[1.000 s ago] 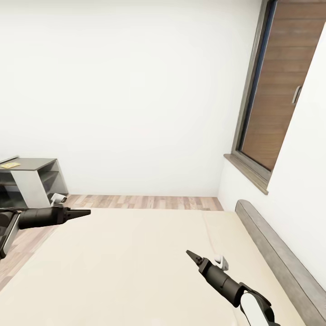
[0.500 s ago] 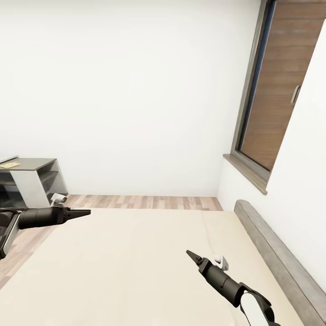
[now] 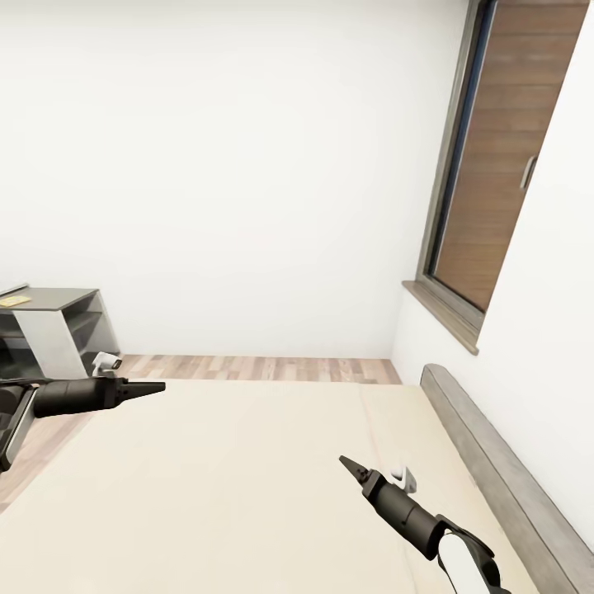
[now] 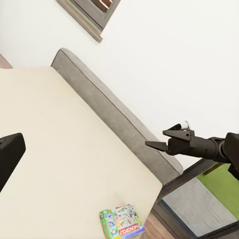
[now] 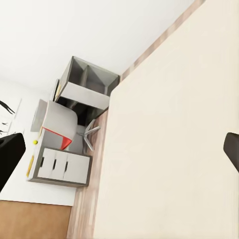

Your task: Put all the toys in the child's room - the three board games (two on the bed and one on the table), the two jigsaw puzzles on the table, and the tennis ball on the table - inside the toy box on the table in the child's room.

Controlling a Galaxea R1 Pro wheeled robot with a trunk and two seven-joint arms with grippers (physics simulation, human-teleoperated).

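Observation:
A board game (image 4: 122, 222), a flat green and blue box with a red band, lies near a corner of the beige bed (image 3: 231, 470). My left gripper (image 3: 159, 386) hovers open over the bed's left side. The right gripper (image 3: 345, 462) is open above the mattress near the grey headboard (image 3: 487, 462), and the right gripper (image 4: 160, 138) also shows its two fingers apart, holding nothing. Beyond the bed stands the white-drawered table (image 5: 59, 167), with a tiny yellow-green spot (image 5: 35, 142) on top that may be the tennis ball. The toy box and jigsaw puzzles cannot be made out.
A grey side desk (image 3: 58, 326) stands at the left wall with a flat yellowish item (image 3: 16, 301) on top. A red-and-white chair (image 5: 59, 127) sits by the table. A tall window (image 3: 487, 181) is on the right wall. Wood floor (image 3: 256, 368) runs past the bed's far end.
The whole picture has shifted slightly left, so the camera has turned a little. Both arms hold the same pose.

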